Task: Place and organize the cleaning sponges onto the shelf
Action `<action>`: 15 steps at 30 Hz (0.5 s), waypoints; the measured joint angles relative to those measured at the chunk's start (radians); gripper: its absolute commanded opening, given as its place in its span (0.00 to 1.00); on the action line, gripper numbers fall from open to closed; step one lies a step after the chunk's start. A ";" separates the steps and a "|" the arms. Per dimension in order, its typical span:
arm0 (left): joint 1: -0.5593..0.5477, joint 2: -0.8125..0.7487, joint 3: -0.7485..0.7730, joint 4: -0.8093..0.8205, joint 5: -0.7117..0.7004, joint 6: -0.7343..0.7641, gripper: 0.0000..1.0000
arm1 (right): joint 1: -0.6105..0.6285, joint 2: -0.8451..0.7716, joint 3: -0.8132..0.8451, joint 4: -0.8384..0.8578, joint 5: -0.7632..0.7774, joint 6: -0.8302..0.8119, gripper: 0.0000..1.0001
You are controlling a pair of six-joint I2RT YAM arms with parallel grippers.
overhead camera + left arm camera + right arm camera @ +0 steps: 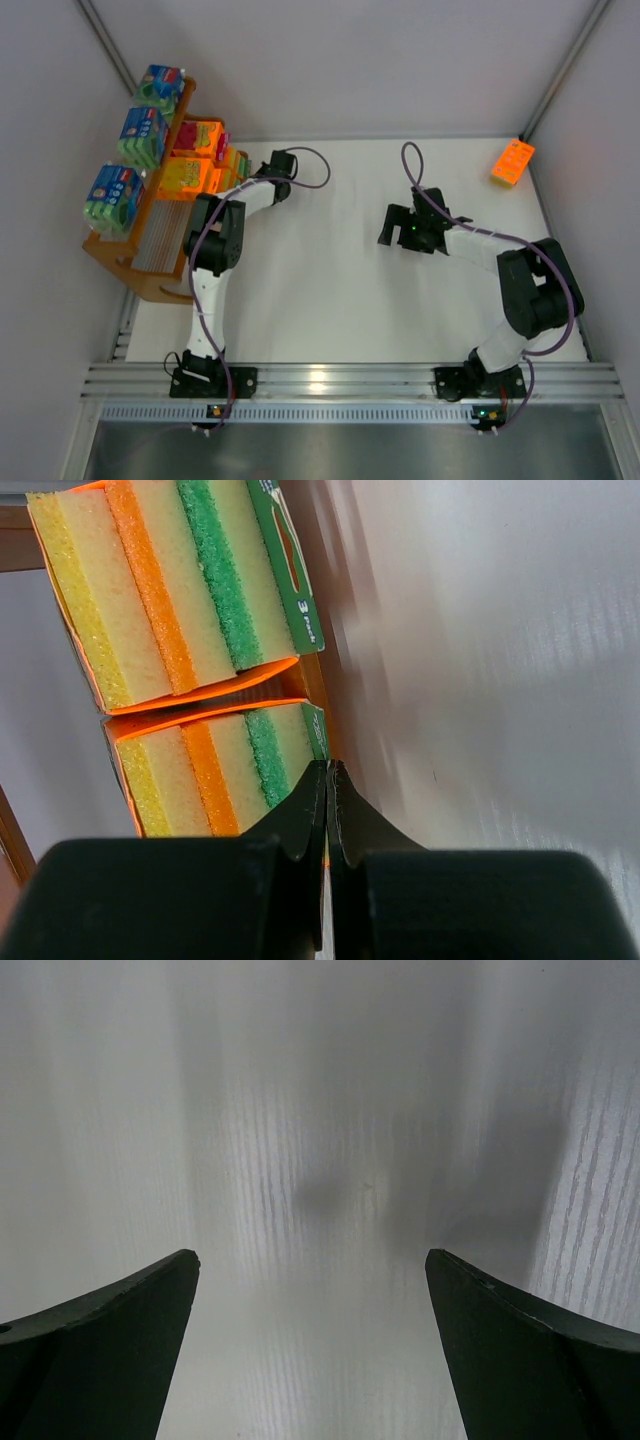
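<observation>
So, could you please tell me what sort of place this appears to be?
Probably a robotics test cell, not a real shop: a white table boxed in by plain walls, two arms bolted to an aluminium rail, and an orange shelf of sponge packs as a prop.

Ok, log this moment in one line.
left pincer shut beside shelved orange packs | right pincer open above table | stray orange pack far right

Yellow, orange and green stripes on the sponge packs point(180, 590) just past the black left fingers point(296, 818), blue-green packs point(141, 135) with red marks, orange shelf point(150, 285), white table point(330, 1110) with thin lines between the black right fingers point(100, 1360)
</observation>
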 measured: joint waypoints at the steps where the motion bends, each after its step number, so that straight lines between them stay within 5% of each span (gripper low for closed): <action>1: 0.000 0.000 0.000 0.000 0.001 0.003 0.00 | 0.000 0.000 0.000 0.000 0.000 0.001 0.99; 10: 0.003 0.003 0.009 0.001 0.001 0.003 0.01 | 0.000 0.000 0.000 0.000 -0.003 0.002 1.00; 15: 0.003 0.002 0.006 0.002 0.016 -0.002 0.19 | 0.000 0.000 0.000 0.003 -0.007 0.002 0.99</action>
